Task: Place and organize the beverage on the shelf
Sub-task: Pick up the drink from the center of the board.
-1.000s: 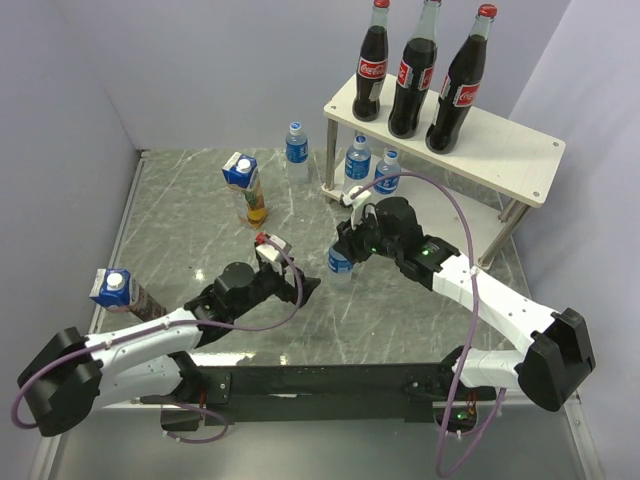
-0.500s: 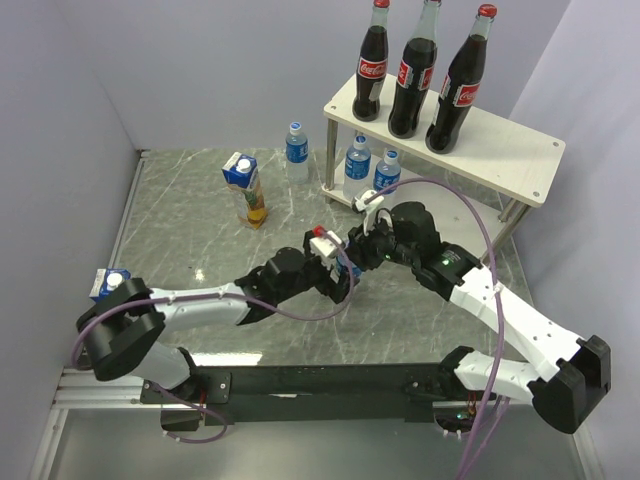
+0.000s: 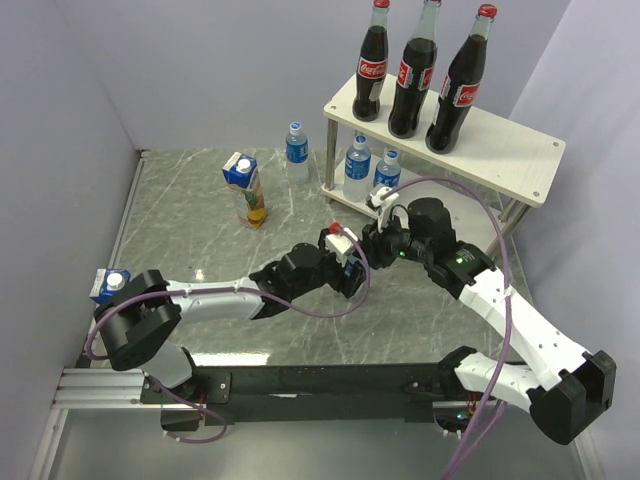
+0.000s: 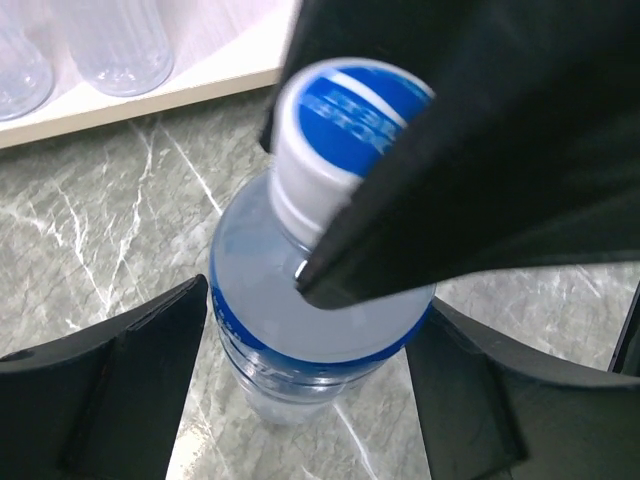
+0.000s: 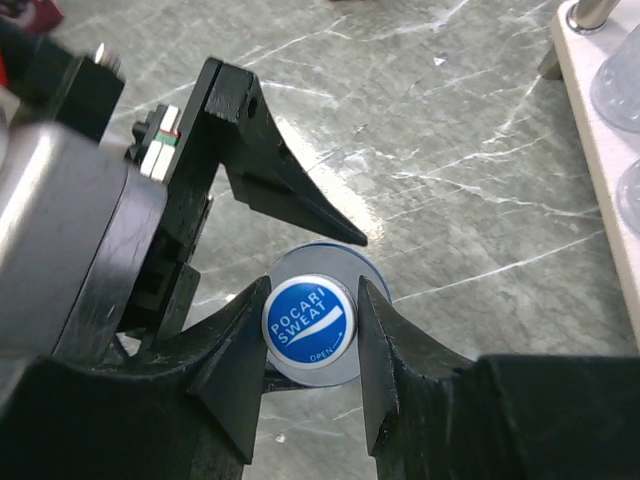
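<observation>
A small water bottle (image 4: 300, 330) with a blue cap (image 5: 309, 325) is held above the marble table in front of the shelf (image 3: 500, 140). My right gripper (image 5: 312, 330) is shut on its cap from above. From the left, my left gripper (image 4: 315, 335) reaches in, and its two fingers (image 4: 130, 380) are open around the bottle's blue-labelled body. In the top view the two grippers, left (image 3: 348, 275) and right (image 3: 362, 252), meet there and hide most of the bottle. Three cola bottles (image 3: 412, 75) stand on the shelf's top board. Two water bottles (image 3: 357, 165) stand on its lower board.
One more water bottle (image 3: 296, 148) stands on the table left of the shelf's leg. A juice carton (image 3: 245, 185) stands upright at the middle left, another carton (image 3: 112, 287) at the table's left edge behind the left arm. Grey walls close in the left and back.
My left arm has swung right from the table's middle left to the bottle, and its jaws have narrowed around the body. My right gripper has kept its hold on the cap, shifting slightly right.
</observation>
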{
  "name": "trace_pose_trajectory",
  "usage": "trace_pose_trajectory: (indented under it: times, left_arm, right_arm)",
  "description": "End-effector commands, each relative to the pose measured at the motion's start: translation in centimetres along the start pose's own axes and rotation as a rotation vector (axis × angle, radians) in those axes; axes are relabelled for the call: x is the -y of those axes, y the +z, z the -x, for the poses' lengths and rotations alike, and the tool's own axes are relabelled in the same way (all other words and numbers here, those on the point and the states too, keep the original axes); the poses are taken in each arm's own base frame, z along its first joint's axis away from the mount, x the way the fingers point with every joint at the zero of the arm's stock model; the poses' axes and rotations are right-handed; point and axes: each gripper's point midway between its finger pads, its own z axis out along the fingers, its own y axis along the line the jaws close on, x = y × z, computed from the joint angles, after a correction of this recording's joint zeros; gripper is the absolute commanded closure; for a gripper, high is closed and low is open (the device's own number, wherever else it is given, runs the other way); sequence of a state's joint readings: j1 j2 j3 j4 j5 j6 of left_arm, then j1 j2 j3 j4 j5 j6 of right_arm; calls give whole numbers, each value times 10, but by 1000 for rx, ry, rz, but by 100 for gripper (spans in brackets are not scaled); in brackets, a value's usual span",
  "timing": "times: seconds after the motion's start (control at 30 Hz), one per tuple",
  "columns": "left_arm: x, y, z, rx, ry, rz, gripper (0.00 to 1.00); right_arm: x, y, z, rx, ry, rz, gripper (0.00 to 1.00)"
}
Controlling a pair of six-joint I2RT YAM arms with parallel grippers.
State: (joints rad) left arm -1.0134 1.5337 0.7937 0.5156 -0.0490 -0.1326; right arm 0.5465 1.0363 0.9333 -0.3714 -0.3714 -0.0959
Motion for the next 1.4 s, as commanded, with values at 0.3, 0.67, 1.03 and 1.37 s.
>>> trace_pose_trajectory:
  times: [0.3,0.67,1.03,1.37]
  left_arm:
    - [18,8,21,88,95,-58,16]
    - [29,14,32,108,98,-103,88]
    - [33,16,50,184,54,-112,100]
    - [36,45,73,238,55,-108,100]
  right_arm:
    - [-10,-39,79,265,4,85,100]
    - [-8,-45,78,271,13,112,100]
    - [10,-71,86,313,-106,-7,21]
    - [63,-119,101,388,-120,-329,15]
